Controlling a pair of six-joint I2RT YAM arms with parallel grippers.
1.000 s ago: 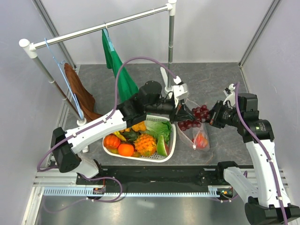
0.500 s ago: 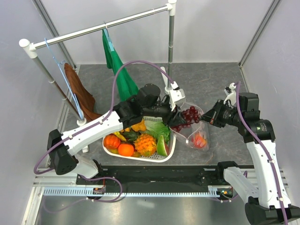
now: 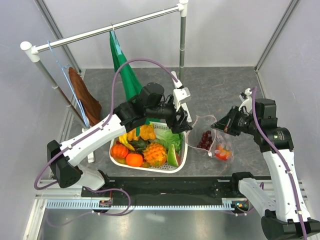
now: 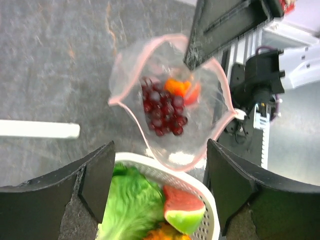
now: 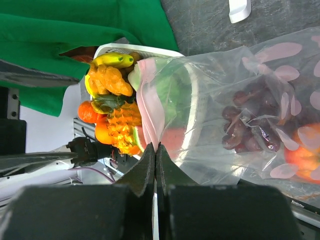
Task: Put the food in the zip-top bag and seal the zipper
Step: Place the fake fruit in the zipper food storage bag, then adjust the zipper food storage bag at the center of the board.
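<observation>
The zip-top bag hangs open from my right gripper, which is shut on the pink zipper strip at its mouth. Purple grapes and a red-orange fruit lie inside it. My left gripper hovers open and empty over the right rim of the white basket, just left of the bag mouth. The left wrist view looks down into the bag at the grapes. More food fills the basket: lettuce, pineapple, pumpkin.
A clothes rail on white posts spans the back, with a green cloth and a brown cloth hanging from it. A watermelon slice lies by the basket rim under the left gripper. Grey tabletop lies behind the bag.
My left gripper opened and let the grapes go; they now lie inside the bag. The left arm has drawn back to the left over the basket. The right gripper still holds the bag's mouth.
</observation>
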